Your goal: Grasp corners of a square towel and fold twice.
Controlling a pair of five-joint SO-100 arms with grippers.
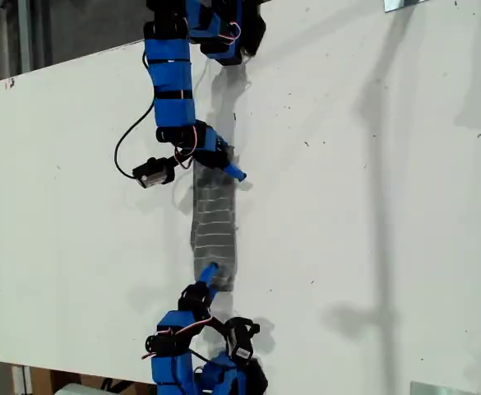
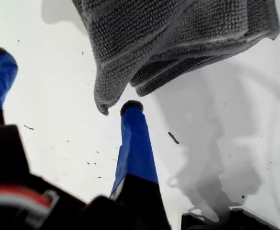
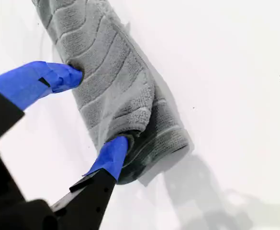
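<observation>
Towel (image 1: 214,226) is seen as a long, thin, folded strip in the middle of the white table (image 1: 372,206), lying between the two blue arms in the exterior view. My first gripper (image 2: 65,79) is opened wide and nothing is held in it; one fingertip is placed just beside a loose corner (image 2: 101,108) of the cloth, and the other is kept well apart from it. My second gripper (image 3: 99,108) is set partly open over the other end of the towel, with cloth between its tips and both tips touching it, but no firm pinch is seen. Trouble could be caused here in a few ways. If only the top layer is caught, the layers below could be left behind and the fold could be spoiled. If the soft cloth is pushed and not pinched, it could be bunched up or slid along the smooth table. If one end is pulled before the other is held, the strip could be twisted or opened out again. No brand, label or writing can be read anywhere.
</observation>
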